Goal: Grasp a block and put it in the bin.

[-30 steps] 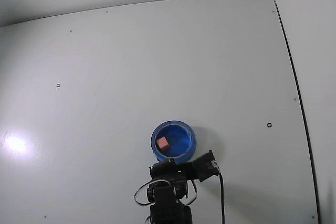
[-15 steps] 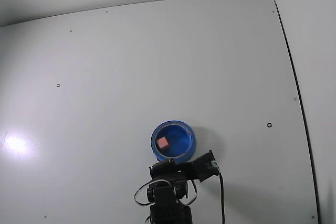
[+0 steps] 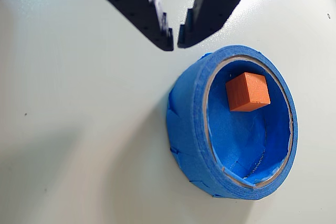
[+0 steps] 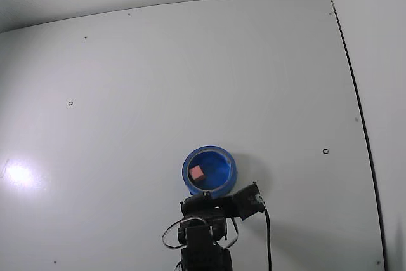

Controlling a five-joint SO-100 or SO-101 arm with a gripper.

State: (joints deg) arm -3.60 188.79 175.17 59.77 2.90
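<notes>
The block (image 3: 248, 92) is a small orange-red cube lying inside the bin (image 3: 185, 124), a round blue container with a thick rim. In the fixed view the block (image 4: 197, 172) looks pink and rests left of centre in the bin (image 4: 229, 171). My gripper (image 3: 176, 43) comes in from the top of the wrist view. Its two black fingers have their tips almost touching and hold nothing. It hangs just outside the bin's rim, above the white table. In the fixed view the arm (image 4: 203, 233) stands just below the bin.
The white table (image 4: 158, 80) carries a few small dark marks (image 4: 325, 152). Its right edge (image 4: 356, 99) runs along a dark seam. A black cable (image 4: 267, 239) hangs beside the arm's base.
</notes>
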